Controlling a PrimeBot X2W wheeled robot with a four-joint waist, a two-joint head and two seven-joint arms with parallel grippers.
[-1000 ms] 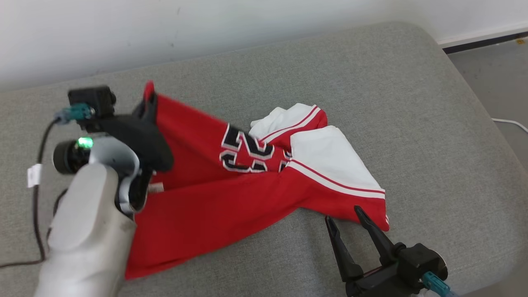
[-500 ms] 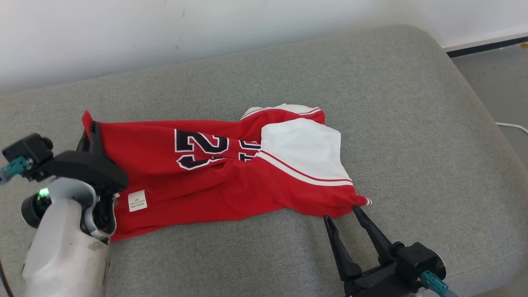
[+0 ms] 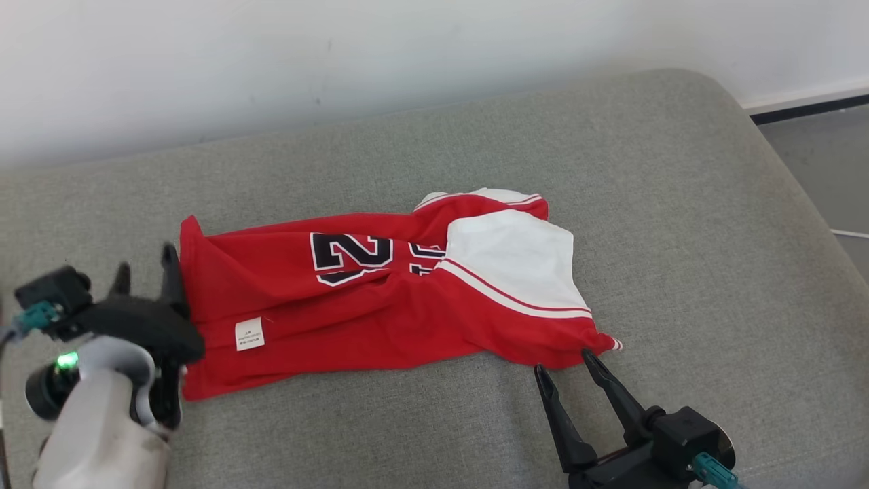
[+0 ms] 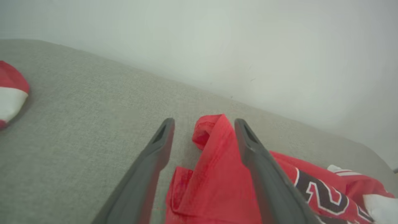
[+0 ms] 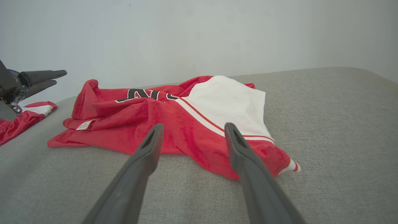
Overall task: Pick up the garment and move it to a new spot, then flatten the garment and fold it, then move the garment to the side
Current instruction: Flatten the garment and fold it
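Nearest the robot, at the lower right, the right gripper (image 3: 563,362) stands with its two dark fingers spread and nothing between them. The tips point at the garment's near right corner. The outer tip sits just beside the striped hem there; whether it touches the cloth I cannot tell.

At the lower left, the left gripper (image 3: 144,259) is likewise spread wide. In the left wrist view its fingers (image 4: 157,155) stand apart, with the garment's raised red corner between them. The cloth is close beside one finger and is not pinched.

The garment (image 3: 380,312), a red jersey, lies crumpled lengthwise across the middle of the grey cushion (image 3: 679,204). Its black, white-edged numbers (image 3: 349,255) face up. A white panel (image 3: 516,261) edged with red stripes covers its right end, and a small white label (image 3: 249,334) shows near its left end on the near side.

Farther left, the right wrist view shows another red and white cloth (image 5: 25,116) lying on the cushion apart from the garment.

Behind the cushion rises a plain white wall (image 3: 407,54). Past the cushion's right end is grey floor (image 3: 828,163) with a white cable (image 3: 852,233) on it.
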